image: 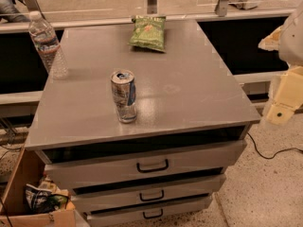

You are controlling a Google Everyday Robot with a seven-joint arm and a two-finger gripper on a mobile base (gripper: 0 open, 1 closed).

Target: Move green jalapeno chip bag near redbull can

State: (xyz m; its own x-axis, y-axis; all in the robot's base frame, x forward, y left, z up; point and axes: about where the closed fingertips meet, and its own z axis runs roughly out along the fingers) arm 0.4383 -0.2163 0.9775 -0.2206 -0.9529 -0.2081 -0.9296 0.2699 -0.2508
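The green jalapeno chip bag [148,32] lies flat at the far edge of the grey cabinet top [189,89], near the middle. The redbull can [124,96] stands upright nearer the front, left of centre, well apart from the bag. My gripper [284,98], cream-coloured, hangs at the right edge of the view, off the right side of the cabinet and well above its top. It is far from both the bag and the can and holds nothing that I can see.
A clear plastic water bottle [47,44] stands at the cabinet's far left edge. The cabinet has three drawers with dark handles [152,166]. A cardboard box [33,197] with clutter sits on the floor at the left. A cable [270,154] lies on the floor at the right.
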